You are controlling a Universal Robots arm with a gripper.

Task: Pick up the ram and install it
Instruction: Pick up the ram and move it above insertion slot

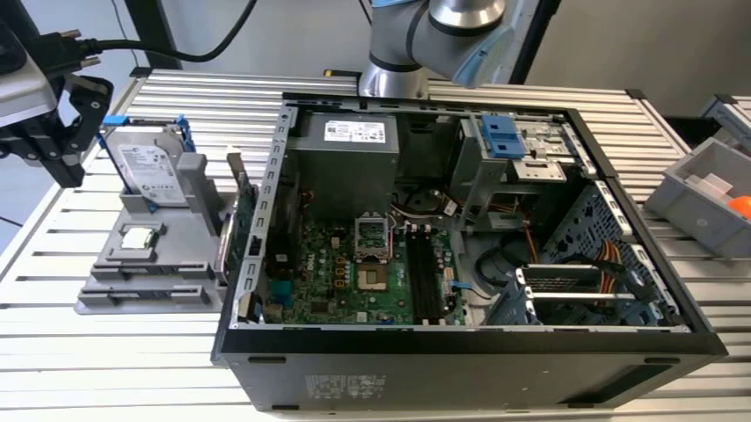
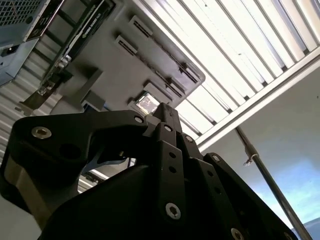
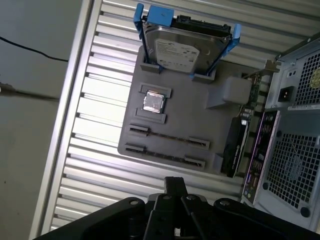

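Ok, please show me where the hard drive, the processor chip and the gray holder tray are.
hard drive (image 3: 175, 50): first wrist view, on its silver top cover.
processor chip (image 3: 153, 102): first wrist view, middle of its metal lid.
gray holder tray (image 3: 200, 120): first wrist view, a bare flat part.

A slatted metal table (image 1: 211, 97) is spreading under everything, its ribs running side to side in the exterior view. Strong light is glaring off the slats in the second wrist view — nearly washing them white. A pale wall (image 1: 634, 44) is standing behind, and grey floor (image 3: 30, 150) is showing beside the table's edge, a black cable (image 3: 35, 48) trailing across it
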